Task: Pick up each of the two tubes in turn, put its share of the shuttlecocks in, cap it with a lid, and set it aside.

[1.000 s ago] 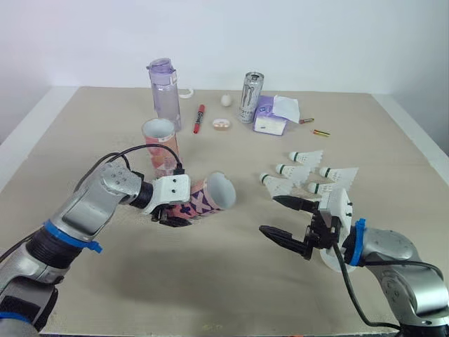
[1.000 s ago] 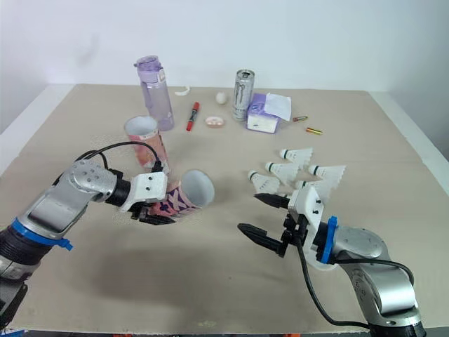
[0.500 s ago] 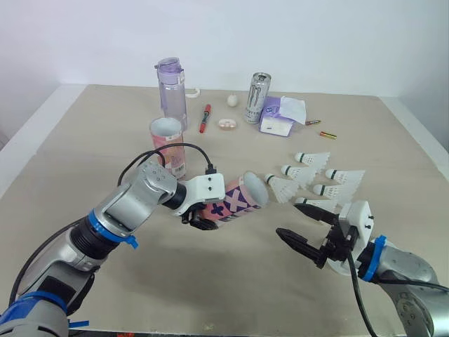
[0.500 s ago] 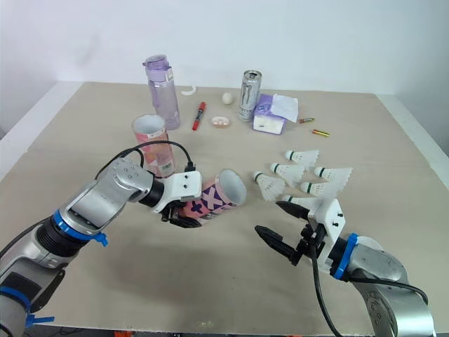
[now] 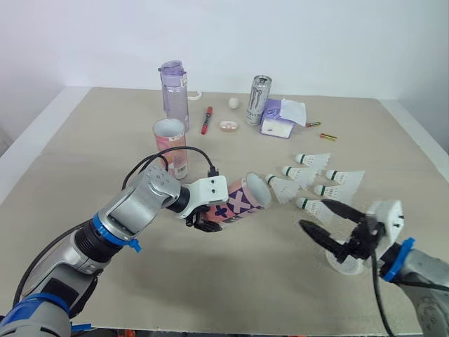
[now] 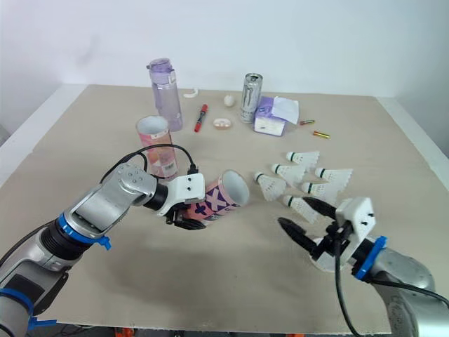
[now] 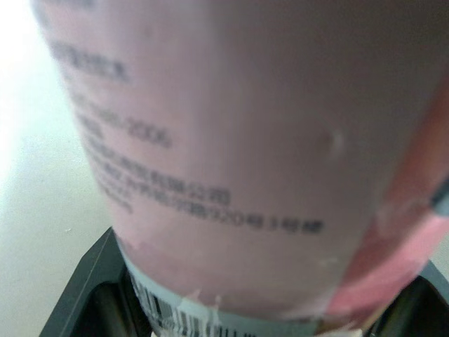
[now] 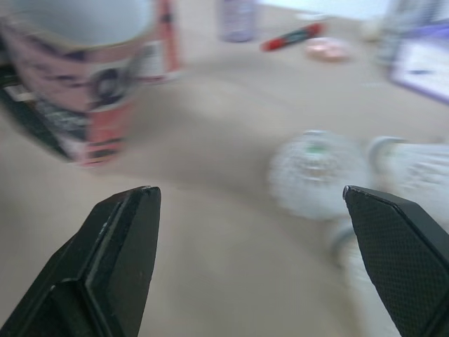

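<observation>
My left gripper (image 5: pixel 202 223) is shut on a pink patterned tube (image 5: pixel 238 201), holding it tilted above the table with its open mouth toward the shuttlecocks; its label (image 7: pixel 231 154) shows close up in the left wrist view. A second pink tube (image 5: pixel 170 145) stands upright behind it. Several white shuttlecocks (image 5: pixel 303 173) lie on the table to the right. My right gripper (image 5: pixel 326 220) is open with nothing between its fingers, just in front of the nearest shuttlecock (image 5: pixel 311 206). Under my right wrist lies a white lid (image 5: pixel 344 262), partly hidden.
At the back of the table stand a purple water bottle (image 5: pixel 173 95), a drink can (image 5: pixel 257 100) and a purple tissue pack (image 5: pixel 281 117). A red marker (image 5: pixel 205 119), a small white ball (image 5: pixel 233 102) and a small round lid (image 5: pixel 227 126) lie near them.
My right gripper has moved right, toward the near end of the shuttlecock group. The left gripper holds the tube almost where it was half a second ago.
</observation>
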Controlling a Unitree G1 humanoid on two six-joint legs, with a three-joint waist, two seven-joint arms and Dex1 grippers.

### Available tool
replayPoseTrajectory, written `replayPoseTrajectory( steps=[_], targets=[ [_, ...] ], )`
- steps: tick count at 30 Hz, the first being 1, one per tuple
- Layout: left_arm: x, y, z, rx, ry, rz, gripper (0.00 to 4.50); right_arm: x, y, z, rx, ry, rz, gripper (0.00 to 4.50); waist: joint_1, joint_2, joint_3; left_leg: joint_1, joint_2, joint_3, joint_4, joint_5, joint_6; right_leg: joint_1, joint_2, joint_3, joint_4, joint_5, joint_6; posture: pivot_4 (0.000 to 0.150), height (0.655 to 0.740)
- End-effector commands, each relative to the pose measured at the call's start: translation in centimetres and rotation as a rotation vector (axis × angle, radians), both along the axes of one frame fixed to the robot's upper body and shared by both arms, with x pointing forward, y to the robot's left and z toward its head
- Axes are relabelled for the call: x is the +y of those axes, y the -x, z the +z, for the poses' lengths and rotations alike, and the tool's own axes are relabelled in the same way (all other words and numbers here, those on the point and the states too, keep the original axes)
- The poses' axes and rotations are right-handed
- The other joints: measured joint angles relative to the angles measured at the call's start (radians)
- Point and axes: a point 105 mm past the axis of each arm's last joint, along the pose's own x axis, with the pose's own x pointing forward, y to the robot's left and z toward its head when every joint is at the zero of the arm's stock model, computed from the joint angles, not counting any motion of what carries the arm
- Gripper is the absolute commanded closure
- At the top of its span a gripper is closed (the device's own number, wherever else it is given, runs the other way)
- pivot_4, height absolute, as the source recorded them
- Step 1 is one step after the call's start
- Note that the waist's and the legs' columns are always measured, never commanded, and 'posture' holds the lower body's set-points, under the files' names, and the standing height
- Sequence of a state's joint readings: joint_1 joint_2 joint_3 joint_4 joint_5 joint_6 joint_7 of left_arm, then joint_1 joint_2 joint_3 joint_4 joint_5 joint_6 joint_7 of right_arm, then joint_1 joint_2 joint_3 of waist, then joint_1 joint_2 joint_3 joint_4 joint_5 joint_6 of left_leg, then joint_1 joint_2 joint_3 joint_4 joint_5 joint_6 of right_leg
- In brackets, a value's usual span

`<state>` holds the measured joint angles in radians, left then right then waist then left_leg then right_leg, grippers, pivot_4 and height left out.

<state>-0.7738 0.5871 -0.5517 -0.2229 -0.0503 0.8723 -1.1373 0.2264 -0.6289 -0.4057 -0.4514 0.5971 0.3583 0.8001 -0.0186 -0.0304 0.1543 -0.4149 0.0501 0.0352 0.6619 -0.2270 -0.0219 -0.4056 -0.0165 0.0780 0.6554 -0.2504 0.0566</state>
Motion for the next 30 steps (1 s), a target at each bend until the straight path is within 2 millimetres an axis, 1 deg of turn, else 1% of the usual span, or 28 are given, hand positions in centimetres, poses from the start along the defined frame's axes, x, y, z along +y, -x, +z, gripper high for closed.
replayPoseTrajectory(
  steps=[1, 6, 8, 14, 17, 23, 25, 26, 27, 30],
  targets=[
    [0.2, -0.3, -0.7, 0.007, -0.014, 0.018, 1.57, -2.9, -0.4, 0.4, 0.008, 0.009, -0.141, 0.0, 0.0, 0.0, 0.0, 0.0, 0.0, 0.0, 0.0, 0.0, 0.0, 0.0, 0.0, 0.0, 0.0, 0.0, 0.0, 0.15, 0.74],
    [0.3, -0.2, -0.6, 0.008, -0.011, 0.018, 1.57, -3.7, -0.8, -1.0, 0.079, -0.039, -0.19, 0.0, 0.0, 0.002, -0.001, 0.001, -0.001, 0.0, 0.0, 0.001, 0.002, 0.0, 0.0, 0.001, 0.001, 0.0, -0.001, 0.15, 0.74],
    [0.2, -0.2, -0.5, 0.009, -0.008, 0.018, 1.57, -3.7, -1.0, -1.3, 0.096, -0.055, -0.196, 0.0, -0.001, 0.002, -0.001, 0.001, -0.002, 0.0, 0.0, 0.002, 0.003, 0.0, 0.0, 0.003, 0.001, 0.0, -0.002, 0.15, 0.74],
    [0.2, -0.2, -0.5, 0.006, -0.004, 0.025, 1.57, -2.9, -1.5, -2.4, 0.167, -0.093, -0.175, 0.0, -0.001, 0.003, -0.001, 0.0, -0.002, 0.001, 0.0, 0.002, 0.003, 0.0, 0.0, 0.005, 0.001, 0.0, -0.002, 0.15, 0.74],
    [0.2, -0.2, -0.5, 0.005, -0.002, 0.028, 1.57, -2.4, -2.4, -2.5, 0.182, -0.109, -0.174, 0.0, -0.001, 0.003, -0.001, 0.0, -0.002, 0.001, 0.0, 0.002, 0.004, 0.0, 0.0, 0.005, 0.001, 0.0, -0.001, 0.15, 0.74],
    [0.2, -0.2, -0.5, -0.009, 0.008, 0.028, 1.57, -1.7, -3.4, -3.1, 0.217, -0.101, -0.164, 0.0, -0.002, 0.003, -0.002, 0.0, -0.003, 0.001, 0.001, 0.002, 0.004, 0.0, 0.0, 0.006, 0.001, 0.0, -0.001, 0.15, 0.74],
    [0.2, 0.0, -0.5, -0.019, 0.007, 0.005, 1.58, -1.5, -3.5, -3.1, 0.219, -0.1, -0.159, 0.56, -0.001, 0.004, -0.001, 0.0, -0.003, 0.001, 0.001, 0.002, 0.004, 0.0, 0.0, 0.006, 0.001, 0.0, -0.001, 0.15, 0.74],
    [0.2, 0.1, -0.4, -0.026, 0.006, -0.006, 1.58, -1.4, -3.6, -3.1, 0.219, -0.1, -0.158, 0.99, -0.001, 0.004, -0.001, 0.0, -0.003, 0.001, 0.001, 0.002, 0.004, 0.0, 0.0, 0.006, 0.001, 0.0, 0.001, 0.15, 0.74],
    [0.3, 0.0, -0.5, -0.038, 0.002, -0.009, 1.58, -1.3, -3.7, -3.0, 0.22, -0.099, -0.158, 1.21, -0.001, 0.004, -0.001, 0.0, -0.003, 0.001, 0.001, 0.002, 0.004, 0.0, 0.0, 0.006, 0.001, 0.0, 0.001, 0.15, 0.74],
    [0.7, -0.8, -0.8, -0.093, -0.03, -0.008, 1.58, -1.3, -3.7, -3.1, 0.224, -0.096, -0.161, 2.31, -0.002, 0.004, -0.001, 0.0, -0.003, 0.001, 0.001, 0.002, 0.004, 0.0, 0.0, 0.006, 0.001, 0.001, 0.003, 0.15, 0.74]
  ],
)
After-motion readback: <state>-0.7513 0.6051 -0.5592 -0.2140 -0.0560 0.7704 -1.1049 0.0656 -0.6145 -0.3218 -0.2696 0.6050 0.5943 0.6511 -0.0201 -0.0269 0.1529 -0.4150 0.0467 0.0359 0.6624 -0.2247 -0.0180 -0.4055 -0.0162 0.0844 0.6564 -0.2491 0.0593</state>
